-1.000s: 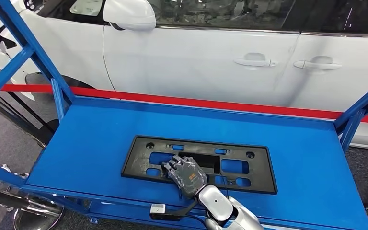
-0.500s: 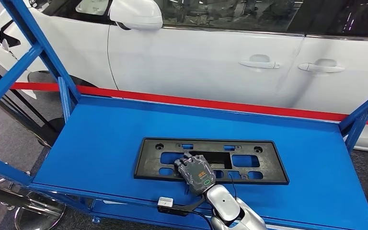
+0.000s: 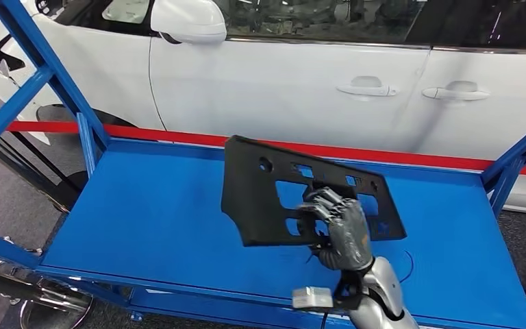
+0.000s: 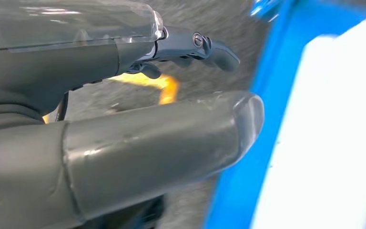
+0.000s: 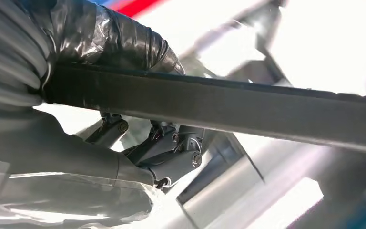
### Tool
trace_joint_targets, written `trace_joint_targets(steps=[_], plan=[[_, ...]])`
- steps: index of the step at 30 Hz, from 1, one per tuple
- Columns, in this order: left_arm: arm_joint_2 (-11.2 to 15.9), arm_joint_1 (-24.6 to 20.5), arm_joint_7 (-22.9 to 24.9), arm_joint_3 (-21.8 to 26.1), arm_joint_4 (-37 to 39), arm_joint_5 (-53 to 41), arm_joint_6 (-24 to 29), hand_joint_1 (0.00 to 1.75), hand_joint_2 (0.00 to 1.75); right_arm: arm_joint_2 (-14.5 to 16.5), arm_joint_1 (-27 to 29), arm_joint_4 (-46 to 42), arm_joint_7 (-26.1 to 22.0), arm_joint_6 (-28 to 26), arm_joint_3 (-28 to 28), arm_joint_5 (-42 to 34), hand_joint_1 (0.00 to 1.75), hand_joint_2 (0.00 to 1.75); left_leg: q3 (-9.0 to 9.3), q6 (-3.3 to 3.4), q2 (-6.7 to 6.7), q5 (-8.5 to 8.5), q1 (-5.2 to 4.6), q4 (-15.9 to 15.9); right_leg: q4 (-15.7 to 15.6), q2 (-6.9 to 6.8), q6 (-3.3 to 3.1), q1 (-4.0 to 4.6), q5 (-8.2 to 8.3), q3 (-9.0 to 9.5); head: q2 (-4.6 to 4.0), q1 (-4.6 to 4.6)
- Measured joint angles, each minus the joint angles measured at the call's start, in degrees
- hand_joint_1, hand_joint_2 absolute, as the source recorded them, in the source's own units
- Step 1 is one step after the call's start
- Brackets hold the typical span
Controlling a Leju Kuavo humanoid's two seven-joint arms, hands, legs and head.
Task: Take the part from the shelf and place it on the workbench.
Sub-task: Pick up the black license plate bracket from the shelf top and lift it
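a flat black plastic mounting plate with rectangular cut-outs (image 3: pixel 274 188) was up off the blue metal shelf deck (image 3: pixel 157 219), tilted so that its far long edge stood high and its face turned toward the camera. the robot's right hand (image 3: pixel 339 229) gripped it near the lower edge, at the side closer to the robot, with dark fingers (image 3: pixel 322 202) curled through one of the cut-outs. in the right wrist view the plate's thin edge (image 5: pixel 219 102) ran straight across, clamped between the taped fingers (image 5: pixel 105 33) on one side and the thumb on the other, so the hold looked firm. hooking through an opening probably gave the hand purchase on a part too wide and flat to wrap around.

most of the plate stretched away from the hand to its left and beyond it, unsupported, which likely explains the tilt: the weight hung off a single grip point near the middle of the lower long edge.

the left hand (image 4: pixel 124 143) hung apart from the plate, its thumb and fingers spread with nothing between them, over grey floor beside a blue frame rail (image 4: pixel 252 143).

beyond the hand and the shelf stood a white car (image 3: pixel 301 75) behind a red barrier strip (image 3: pixel 178 136). blue upright posts (image 3: pixel 48 75) framed the shelf on either side of the hand.

the pick-up seemed done; carrying the plate to the workbench remained, and no workbench could be made out.
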Motion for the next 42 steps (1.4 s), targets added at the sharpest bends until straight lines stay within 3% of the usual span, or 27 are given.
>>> trace_joint_targets(steps=[3,5,8,9,10,11,14,16,18,20,21,23,25,26,27,29,31,34,38,42], plan=[[0.0,-0.3,-1.3,1.1,0.0,0.1,-0.2,0.00,0.00,-0.7,1.9,-6.2,-2.1,0.5,-1.0,-2.2,1.73,1.75,0.24,1.35,-0.09,0.24,-0.34,-1.1,-0.2,0.12,1.01,-0.05,0.20,-0.19,0.00,0.00],[0.0,-0.4,-0.9,1.4,0.0,-0.1,-0.3,0.00,0.00,-1.2,2.6,-9.0,-3.8,0.7,-1.3,-4.1,1.73,1.75,0.14,2.18,-0.02,0.64,-0.19,-1.4,1.6,0.09,1.53,-0.24,-1.30,-1.02,0.00,0.01],[0.0,-0.4,-0.4,1.5,0.0,-0.4,-1.2,0.00,0.00,-1.6,2.9,-13.1,-6.7,1.7,-1.5,-7.0,1.73,1.75,-0.12,2.78,0.13,0.84,-0.21,-1.5,12.5,0.05,2.07,-0.34,-7.10,-6.05,0.01,0.01],[0.0,-0.4,-0.3,1.5,0.0,-0.4,-1.5,0.00,0.00,-1.7,3.0,-14.3,-7.2,1.9,-1.5,-7.6,1.73,1.75,-0.15,2.80,0.14,0.84,-0.26,-1.5,15.8,0.04,2.14,-0.35,-8.15,-7.64,0.00,0.01],[0.0,-0.5,-0.3,1.6,0.0,-0.4,-1.8,0.00,0.00,-1.8,3.0,-15.5,-7.5,2.1,-1.4,-8.0,1.73,1.75,-0.12,2.81,0.11,0.82,-0.29,-1.5,17.1,0.04,2.13,-0.34,-8.00,-8.31,0.00,0.00],[0.0,-0.5,-0.3,1.6,0.0,-0.4,-2.0,0.00,0.00,-1.8,3.0,-16.5,-7.8,2.2,-1.4,-8.3,1.73,1.75,-0.03,2.80,0.05,0.79,-0.30,-1.5,16.0,0.04,2.04,-0.34,-6.69,-7.83,-0.01,0.00],[0.1,-0.6,-0.6,1.6,0.0,-0.5,-2.6,0.00,0.00,-2.0,2.5,-19.5,-9.8,3.7,-1.2,-11.6,1.73,1.75,0.32,2.45,-0.20,0.53,-0.44,-1.4,4.3,0.05,1.33,-0.23,-0.78,-2.37,-0.01,0.00],[0.3,-0.8,-0.7,1.6,0.0,-0.8,-2.9,0.00,0.00,-2.3,1.0,-22.6,-11.3,6.7,-0.1,-17.7,1.73,1.75,0.14,1.89,-0.24,0.42,-0.65,-1.3,0.5,0.16,0.92,0.00,0.24,-0.87,-0.01,-0.01],[0.5,-1.0,-0.2,1.7,0.0,-1.0,-2.8,0.00,0.00,-2.3,-1.2,-26.1,-10.5,12.2,1.1,-27.9,1.73,1.75,-0.02,1.17,-0.21,0.49,-0.69,-1.3,0.3,0.26,0.48,0.09,0.37,-1.11,-0.01,-0.01],[0.7,-1.2,0.5,2.1,0.0,-1.0,-2.8,0.00,0.00,-1.7,-3.8,-28.6,-6.7,20.0,1.4,-41.8,1.73,1.75,-0.60,0.54,-0.15,-0.88,-0.55,0.1,0.1,0.16,-0.27,-0.09,0.83,-1.23,-0.01,-0.01],[0.8,-1.3,0.9,2.3,0.0,-0.8,-2.8,0.00,0.00,-1.3,-5.1,-29.2,-3.7,24.5,1.2,-49.4,1.73,1.75,-1.57,0.32,-0.13,-2.59,-0.47,2.5,0.0,0.06,-0.62,-0.19,1.05,-1.35,-0.01,-0.02],[0.9,-1.5,2.2,2.8,0.0,-0.6,-2.3,0.00,0.00,-0.5,-7.1,-28.7,2.2,33.5,0.1,-62.3,1.73,1.75,-4.83,0.02,-0.09,-6.99,-0.38,10.3,0.1,-0.11,-0.98,-0.04,1.25,-1.78,-0.01,-0.02],[0.9,-1.5,3.9,3.2,0.0,-0.4,-1.5,0.00,0.00,-0.3,-7.9,-26.8,5.4,41.3,-1.1,-69.4,1.73,1.75,-7.17,-0.07,-0.09,-8.93,-0.38,16.1,0.5,-0.26,-1.10,0.20,1.34,-2.28,-0.01,-0.02],[0.9,-1.4,4.6,3.4,0.0,-0.4,-1.2,0.00,0.00,-0.3,-7.9,-25.7,5.9,44.0,-1.6,-70.8,1.73,1.75,-6.87,0.02,-0.08,-8.24,-0.38,15.9,0.6,-0.32,-1.12,0.29,1.37,-2.43,0.00,-0.02],[0.9,-1.4,5.0,3.6,0.0,-0.3,-1.0,0.00,0.00,-0.2,-7.9,-24.9,6.0,45.6,-2.0,-71.4,1.73,1.75,-5.37,0.22,-0.09,-6.53,-0.42,13.2,0.7,-0.35,-1.11,0.37,1.40,-2.47,0.00,-0.02],[1.0,-1.4,5.2,3.9,0.0,-0.3,-0.8,0.00,0.00,0.0,-8.0,-23.7,5.9,46.9,-2.7,-71.7,1.73,1.75,-0.87,0.92,-0.10,-2.64,-0.71,4.7,0.7,-0.40,-0.95,0.53,1.50,-2.42,0.00,-0.02],[1.1,-1.5,5.3,4.0,0.0,-0.3,-0.8,0.00,0.00,0.2,-8.1,-22.9,5.9,47.2,-3.5,-71.8,1.73,1.75,1.60,1.43,-0.13,-0.99,-1.06,-0.5,0.9,-0.40,-0.49,0.65,1.81,-2.71,0.00,-0.02],[1.1,-1.5,5.3,4.1,0.0,-0.3,-0.8,0.00,0.00,0.3,-8.1,-22.3,5.9,47.3,-4.2,-71.8,1.73,1.75,1.30,1.99,-0.04,-0.25,-0.97,-1.4,0.9,-0.30,0.52,0.66,2.29,-3.28,0.00,-0.02],[1.0,-1.6,5.9,4.1,0.0,-0.3,-0.6,0.00,0.00,0.3,-8.2,-21.9,6.1,47.4,-4.9,-71.8,1.73,1.75,0.10,3.18,0.28,1.13,-0.52,-1.8,5.9,-0.07,1.33,0.48,-2.98,-5.39,-0.01,0.02],[1.0,-1.7,6.0,4.1,0.0,-0.3,-0.5,0.00,0.00,0.3,-8.2,-21.8,6.1,47.5,-4.9,-71.8,1.73,1.75,-0.01,3.23,0.28,1.18,-0.53,-1.8,6.7,-0.06,1.38,0.44,-3.58,-5.66,-0.01,0.02]])
